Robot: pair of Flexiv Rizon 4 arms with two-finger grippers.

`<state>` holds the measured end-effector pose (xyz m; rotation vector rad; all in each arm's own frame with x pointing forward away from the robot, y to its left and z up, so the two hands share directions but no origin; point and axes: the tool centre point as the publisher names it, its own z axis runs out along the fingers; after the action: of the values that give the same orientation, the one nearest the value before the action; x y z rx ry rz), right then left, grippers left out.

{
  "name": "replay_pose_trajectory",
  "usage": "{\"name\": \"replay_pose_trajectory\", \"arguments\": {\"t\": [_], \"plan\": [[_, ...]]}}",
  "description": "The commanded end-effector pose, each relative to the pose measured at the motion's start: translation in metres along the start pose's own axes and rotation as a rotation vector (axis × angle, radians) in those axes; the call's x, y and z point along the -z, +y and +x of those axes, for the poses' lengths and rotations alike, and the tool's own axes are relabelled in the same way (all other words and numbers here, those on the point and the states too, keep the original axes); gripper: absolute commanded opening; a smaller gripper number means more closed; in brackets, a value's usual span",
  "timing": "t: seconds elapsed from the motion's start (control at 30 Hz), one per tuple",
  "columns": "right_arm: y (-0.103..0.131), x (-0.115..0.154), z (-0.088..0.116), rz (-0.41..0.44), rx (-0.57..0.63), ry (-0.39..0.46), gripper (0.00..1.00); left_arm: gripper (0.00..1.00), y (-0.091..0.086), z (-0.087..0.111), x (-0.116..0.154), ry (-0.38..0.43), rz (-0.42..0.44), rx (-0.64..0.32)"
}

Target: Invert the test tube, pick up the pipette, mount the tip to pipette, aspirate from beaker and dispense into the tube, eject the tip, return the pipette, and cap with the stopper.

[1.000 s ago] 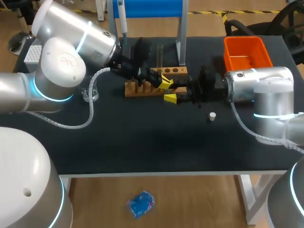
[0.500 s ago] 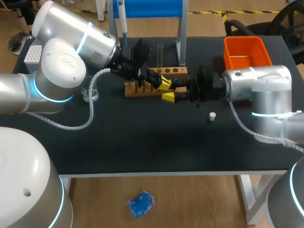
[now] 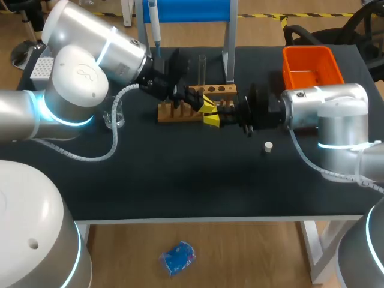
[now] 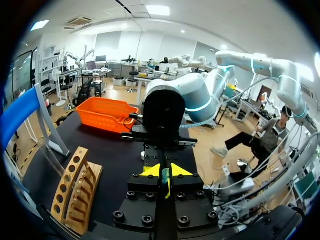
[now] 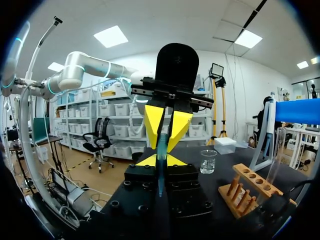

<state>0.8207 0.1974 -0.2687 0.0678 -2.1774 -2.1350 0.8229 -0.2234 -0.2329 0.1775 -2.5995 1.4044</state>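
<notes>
The left gripper (image 4: 164,171) and the right gripper (image 5: 160,161) met tip to tip, each with its fingers clamped on the thin pipette tip (image 5: 160,150), close by the wooden rack (image 3: 167,113). The white stopper (image 3: 268,146) lay on the tabletop (image 3: 180,180) near the right arm. The beaker (image 3: 114,117) stood by the left arm, and the pipette (image 3: 153,24) hung on its stand behind.

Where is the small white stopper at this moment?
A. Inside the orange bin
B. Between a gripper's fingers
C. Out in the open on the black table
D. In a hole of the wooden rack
C: the stopper lies by itself on the black table, apart from the orange bin and the wooden rack, with no fingers on it.
</notes>
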Motion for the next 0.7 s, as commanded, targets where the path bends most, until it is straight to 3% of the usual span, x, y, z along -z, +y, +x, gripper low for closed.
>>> {"name": "replay_pose_trajectory", "arguments": {"t": [0.03, 0.07, 0.3, 0.53, 0.7], "plan": [[0.001, -0.001, -0.006, 0.003, -0.002, 0.004, 0.00, 0.26, -0.001, 0.001, -0.003, -0.007, -0.003, 0.007], [0.001, -0.001, -0.006, 0.003, -0.002, 0.004, 0.00, 1.00, -0.002, 0.001, -0.002, -0.030, 0.012, -0.004], [-0.005, 0.005, -0.003, 0.001, -0.009, -0.001, 0.00, 1.00, -0.014, 0.003, 0.024, -0.221, 0.036, -0.090], [-0.014, 0.021, 0.007, -0.025, -0.018, -0.012, 0.00, 1.00, -0.022, -0.010, 0.057, -0.406, 0.063, -0.120], [-0.018, 0.040, 0.014, -0.026, -0.019, -0.020, 0.00, 1.00, -0.019, -0.020, 0.068, -0.461, 0.090, -0.106]]}}
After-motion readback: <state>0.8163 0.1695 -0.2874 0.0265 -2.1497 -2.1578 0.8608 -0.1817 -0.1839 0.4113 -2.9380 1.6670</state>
